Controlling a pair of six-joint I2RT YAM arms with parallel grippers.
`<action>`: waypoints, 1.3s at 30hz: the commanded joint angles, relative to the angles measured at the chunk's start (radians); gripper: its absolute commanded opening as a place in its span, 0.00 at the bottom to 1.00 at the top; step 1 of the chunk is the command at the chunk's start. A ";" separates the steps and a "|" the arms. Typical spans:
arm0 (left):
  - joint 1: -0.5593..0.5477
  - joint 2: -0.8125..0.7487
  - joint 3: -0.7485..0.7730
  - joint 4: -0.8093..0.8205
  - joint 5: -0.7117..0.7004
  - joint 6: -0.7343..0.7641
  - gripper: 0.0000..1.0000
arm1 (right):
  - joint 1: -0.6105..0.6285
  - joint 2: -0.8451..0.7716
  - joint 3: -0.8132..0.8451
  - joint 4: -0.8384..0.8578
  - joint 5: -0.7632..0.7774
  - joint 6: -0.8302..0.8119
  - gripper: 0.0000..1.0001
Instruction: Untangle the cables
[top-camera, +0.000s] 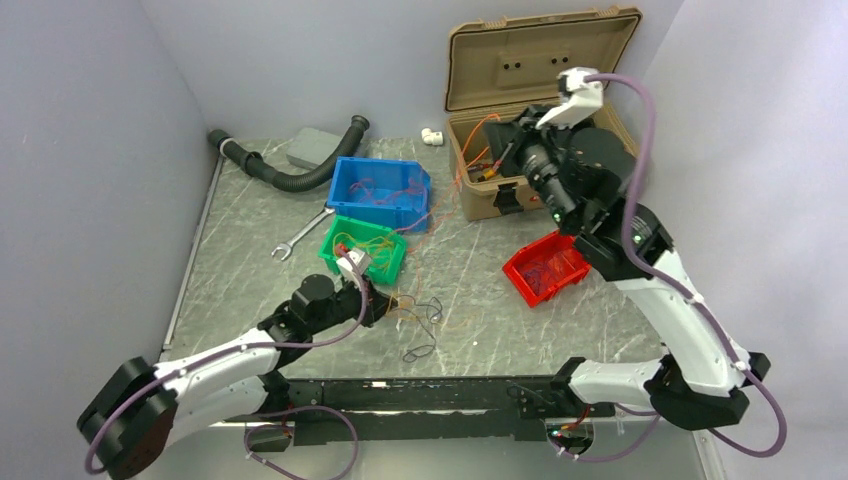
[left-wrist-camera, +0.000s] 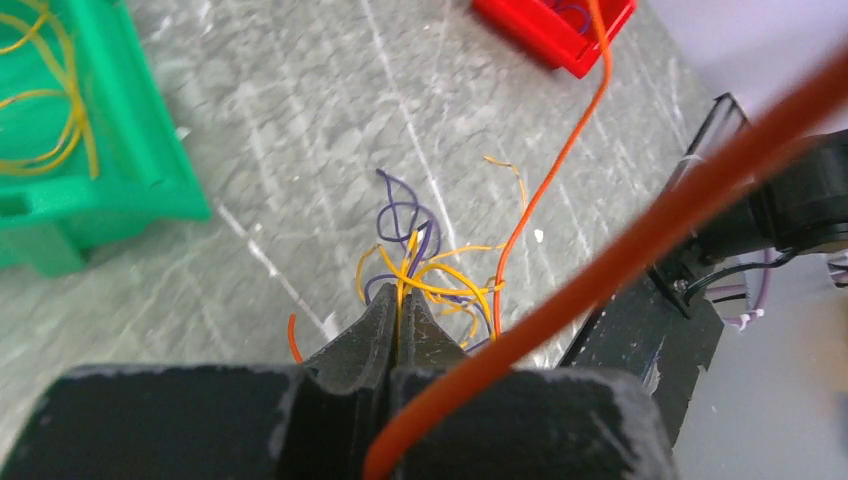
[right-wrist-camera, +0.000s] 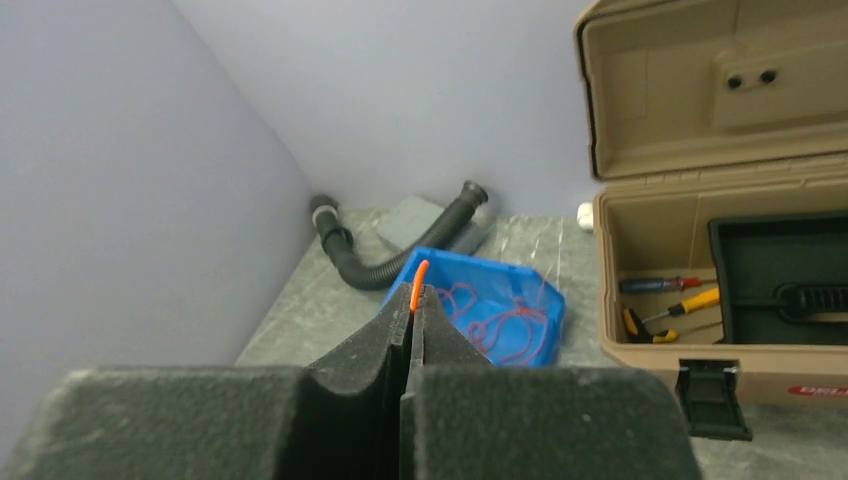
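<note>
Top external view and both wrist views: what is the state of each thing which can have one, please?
toolbox, lid open
blue bin, holds red cables
green bin, holds yellow cables
red bin, holds thin cables
loose cables, tangled on the table
left gripper, jaws shut on a yellow cable
right gripper, jaws shut on an orange cable

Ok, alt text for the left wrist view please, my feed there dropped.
Left gripper shut on a yellow strand of the cables, a yellow and purple tangle lying on the grey table. An orange cable runs from the tangle toward the red bin; a green bin holding yellow wire sits upper left.
</note>
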 joint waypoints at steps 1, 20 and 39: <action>0.006 -0.133 0.079 -0.312 -0.098 0.038 0.00 | -0.005 0.037 -0.083 0.035 -0.075 0.041 0.00; 0.011 0.179 0.550 -1.011 -0.113 0.166 0.00 | -0.158 0.189 -0.648 -0.211 -0.153 0.191 0.37; 0.009 0.238 0.583 -1.028 -0.051 0.165 0.00 | -0.168 -0.042 -1.045 0.236 -0.555 0.773 1.00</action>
